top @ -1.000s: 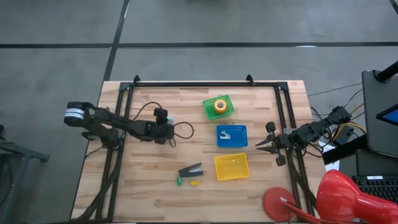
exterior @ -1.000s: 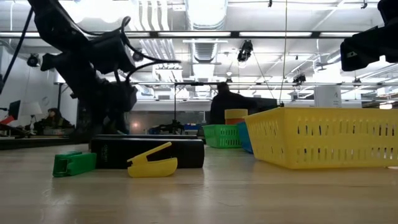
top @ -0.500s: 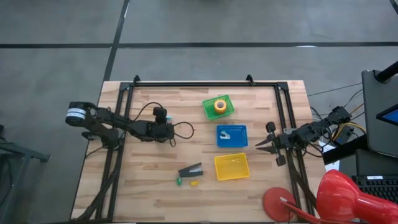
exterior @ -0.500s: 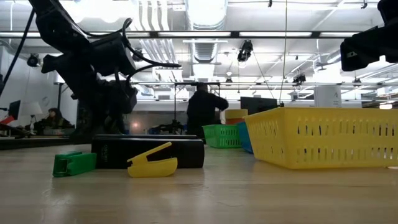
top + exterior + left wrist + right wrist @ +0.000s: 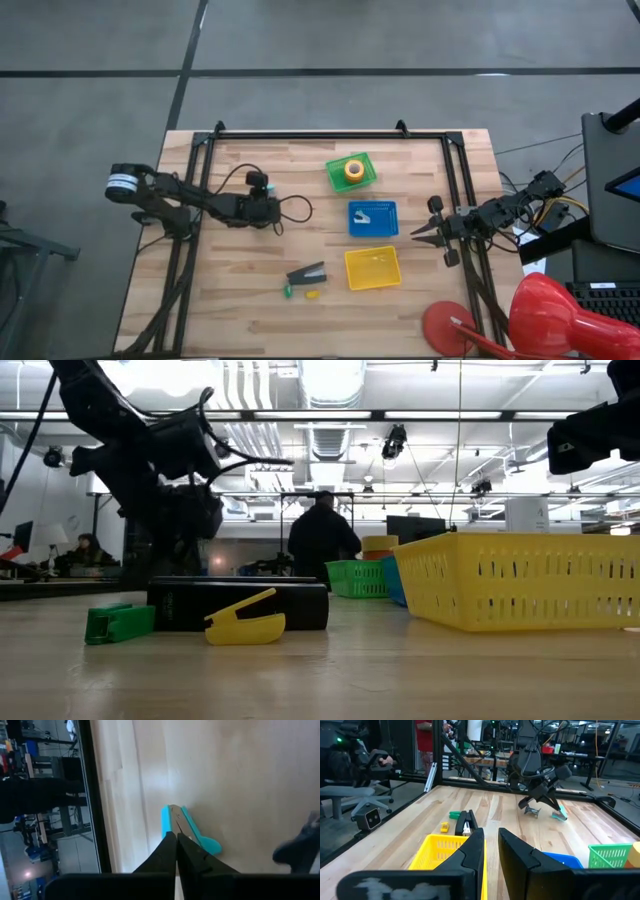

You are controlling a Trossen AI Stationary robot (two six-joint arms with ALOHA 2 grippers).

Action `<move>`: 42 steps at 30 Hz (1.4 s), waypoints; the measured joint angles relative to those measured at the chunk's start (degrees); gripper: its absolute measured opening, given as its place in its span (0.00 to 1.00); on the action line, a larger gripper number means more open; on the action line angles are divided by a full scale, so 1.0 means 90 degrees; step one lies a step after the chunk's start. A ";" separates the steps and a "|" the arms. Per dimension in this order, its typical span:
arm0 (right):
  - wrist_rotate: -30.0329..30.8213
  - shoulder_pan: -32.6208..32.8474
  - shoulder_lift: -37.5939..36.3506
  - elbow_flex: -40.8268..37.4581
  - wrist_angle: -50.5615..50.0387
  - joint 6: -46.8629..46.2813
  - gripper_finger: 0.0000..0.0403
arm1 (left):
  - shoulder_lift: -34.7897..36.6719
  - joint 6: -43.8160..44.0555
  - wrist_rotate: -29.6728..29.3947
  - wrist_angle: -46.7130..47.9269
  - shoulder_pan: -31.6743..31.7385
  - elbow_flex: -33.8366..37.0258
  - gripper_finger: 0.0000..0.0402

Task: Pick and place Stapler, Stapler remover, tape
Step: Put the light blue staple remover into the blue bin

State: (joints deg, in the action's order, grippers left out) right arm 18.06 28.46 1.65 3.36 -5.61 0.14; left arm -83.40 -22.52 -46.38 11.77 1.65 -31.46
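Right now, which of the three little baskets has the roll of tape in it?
The green basket, the one farthest from the stapler. The tape sits inside it; the blue basket holds a small pale item, and the yellow basket looks nearly empty.

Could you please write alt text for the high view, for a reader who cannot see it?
Seen from above, a wooden table holds three small baskets, green, blue and yellow, with a dark stapler beside the yellow one. The left gripper reaches over the table's left side, jaws shut; the right gripper waits at the right edge.
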 joint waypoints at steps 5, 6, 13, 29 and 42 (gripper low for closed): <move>0.0000 0.0001 -0.0002 0.0000 0.0000 -0.0001 0.13 | 0.0011 0.0042 0.0104 -0.0017 0.0000 -0.0364 0.01; 0.0000 0.0001 -0.0002 0.0002 0.0000 -0.0011 0.13 | 0.0011 0.0073 0.0185 -0.0020 -0.0005 -0.0449 0.01; 0.0000 0.0001 -0.0002 0.0000 0.0000 0.0000 0.13 | 0.0015 0.0750 0.1280 -0.0293 -0.0019 -0.1052 0.01; 0.0000 0.0001 -0.0002 0.0000 0.0000 -0.0010 0.13 | -0.0001 0.1669 0.3088 -0.3080 -0.0158 -0.1351 0.01; 0.0000 0.0001 -0.0002 0.0000 0.0000 -0.0002 0.13 | -0.0131 0.2149 0.3577 -0.4324 -0.0159 -0.1341 0.01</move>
State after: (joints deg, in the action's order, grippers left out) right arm 18.06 28.47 1.63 3.36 -5.61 0.12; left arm -84.58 -3.18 -14.18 -27.15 0.22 -43.53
